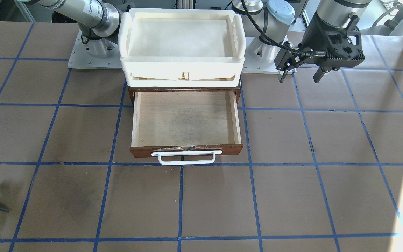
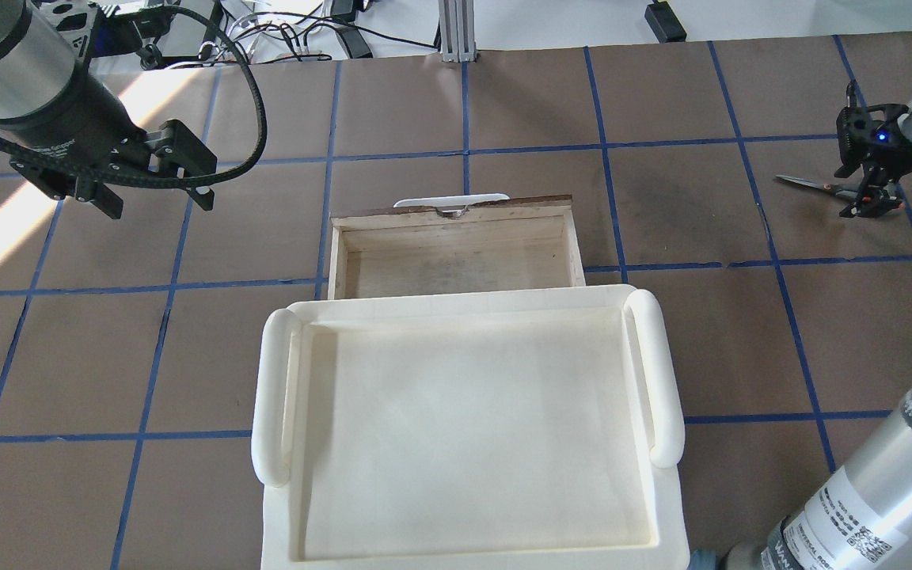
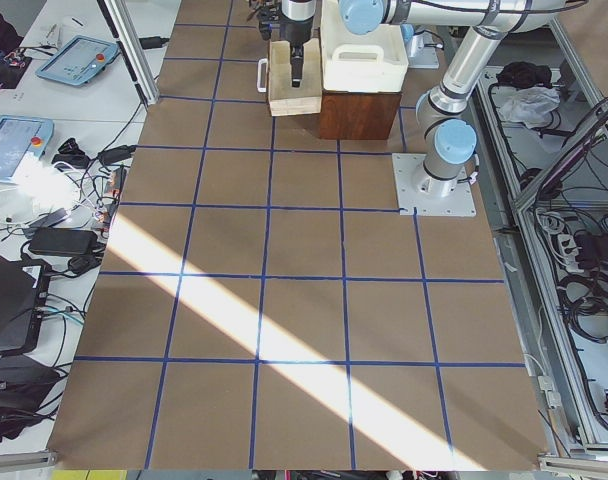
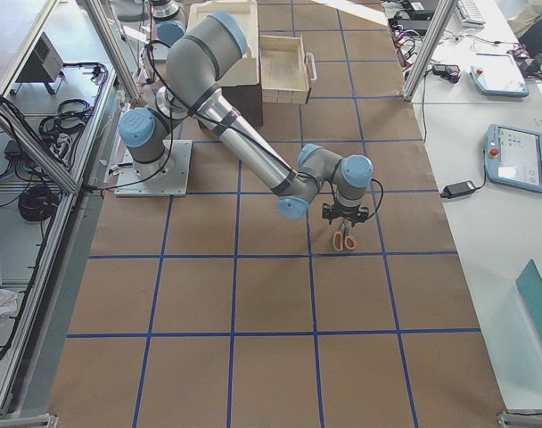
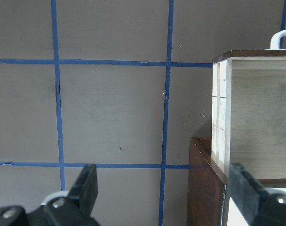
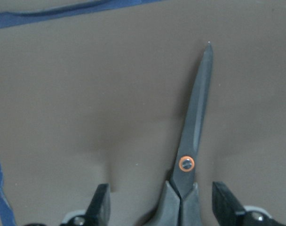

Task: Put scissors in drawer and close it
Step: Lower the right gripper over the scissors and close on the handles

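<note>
Two grippers are in view, and only the right gripper concerns you now. It hangs over the scissors, which lie flat on the brown table far out on the robot's right side, well apart from the drawer. Its fingers are spread wide and stand one on each side of the scissors, just behind the small red pivot where the handles begin. They are not closed on anything.

From the right wrist camera, the shut blades run straight ahead of the gripper, with the tip farthest away and the handles hidden beneath the wrist. The long axis of the scissors therefore crosses the line between the two fingers, so closing them would likely pinch the neck across its narrow width.

From overhead, that long axis runs roughly side to side along the table. The tip points toward the robot's left, toward the middle of the table, and slightly away from the robot.

The drawer stands pulled out under a cream tray, its pale floor bare and its white handle facing away from the robot. The left gripper, fingers also apart, hovers beyond the drawer's other side, much farther from the scissors.
</note>
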Motion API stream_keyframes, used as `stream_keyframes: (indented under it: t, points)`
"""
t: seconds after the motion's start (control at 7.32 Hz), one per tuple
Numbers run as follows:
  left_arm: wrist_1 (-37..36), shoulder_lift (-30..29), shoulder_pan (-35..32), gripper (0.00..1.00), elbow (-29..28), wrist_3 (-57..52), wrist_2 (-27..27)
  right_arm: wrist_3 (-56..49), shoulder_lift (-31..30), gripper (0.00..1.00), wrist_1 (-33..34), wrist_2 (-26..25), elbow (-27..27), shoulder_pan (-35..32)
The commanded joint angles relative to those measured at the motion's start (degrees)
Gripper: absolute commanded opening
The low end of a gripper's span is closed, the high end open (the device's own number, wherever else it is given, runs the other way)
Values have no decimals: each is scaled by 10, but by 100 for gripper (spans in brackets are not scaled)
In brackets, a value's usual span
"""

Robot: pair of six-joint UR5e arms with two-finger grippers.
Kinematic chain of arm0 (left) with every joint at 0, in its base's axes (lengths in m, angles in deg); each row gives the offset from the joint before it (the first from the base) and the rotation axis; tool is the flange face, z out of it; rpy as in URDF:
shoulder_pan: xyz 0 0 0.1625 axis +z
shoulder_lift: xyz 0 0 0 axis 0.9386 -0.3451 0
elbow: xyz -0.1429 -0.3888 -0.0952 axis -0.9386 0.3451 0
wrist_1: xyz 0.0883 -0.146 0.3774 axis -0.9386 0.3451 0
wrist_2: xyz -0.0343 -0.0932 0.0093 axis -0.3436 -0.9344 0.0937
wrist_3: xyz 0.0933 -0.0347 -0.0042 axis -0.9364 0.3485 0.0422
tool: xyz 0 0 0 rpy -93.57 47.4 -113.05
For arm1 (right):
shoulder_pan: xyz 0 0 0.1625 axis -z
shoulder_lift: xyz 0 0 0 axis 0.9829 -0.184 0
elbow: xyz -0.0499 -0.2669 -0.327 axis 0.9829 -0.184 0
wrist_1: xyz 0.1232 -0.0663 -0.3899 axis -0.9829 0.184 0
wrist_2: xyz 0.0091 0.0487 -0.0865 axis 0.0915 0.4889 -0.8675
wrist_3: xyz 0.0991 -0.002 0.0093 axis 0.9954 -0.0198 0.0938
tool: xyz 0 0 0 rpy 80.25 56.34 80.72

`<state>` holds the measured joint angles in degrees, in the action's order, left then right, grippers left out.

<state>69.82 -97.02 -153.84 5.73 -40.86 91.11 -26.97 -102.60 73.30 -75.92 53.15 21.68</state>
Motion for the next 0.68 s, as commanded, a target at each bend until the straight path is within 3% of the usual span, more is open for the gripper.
stream_keyframes:
  t: [0.0,0.27,0.55]
  points:
    - [0,-1,0,100,0,1,-1,-2,7,81,0,-2,-7,1]
    - [0,0,0,100,0,0,0,-1,13,79,0,-2,-7,1]
    - [-3,0,0,100,0,0,-2,2,13,66,0,-8,-8,1]
